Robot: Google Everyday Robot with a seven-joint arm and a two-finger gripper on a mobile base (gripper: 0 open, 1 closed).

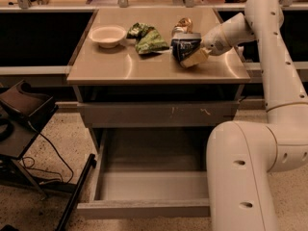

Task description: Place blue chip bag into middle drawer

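Observation:
The blue chip bag (184,46) lies on the table top (120,66) at the right, in front of a gold can (183,25). My gripper (193,58) is down at table height against the bag's lower right side. The arm reaches in from the right. The middle drawer (144,209) is pulled open below the table. Its plain front panel faces me and its grey floor is bare.
A white bowl (108,34) and a green crinkled bag (147,38) sit on the table left of the blue bag. A closed drawer front with pale scratch marks (159,113) is above the open drawer. A black stand with cables (21,112) is at left. My arm's lower body (245,177) overlaps the open drawer's right side.

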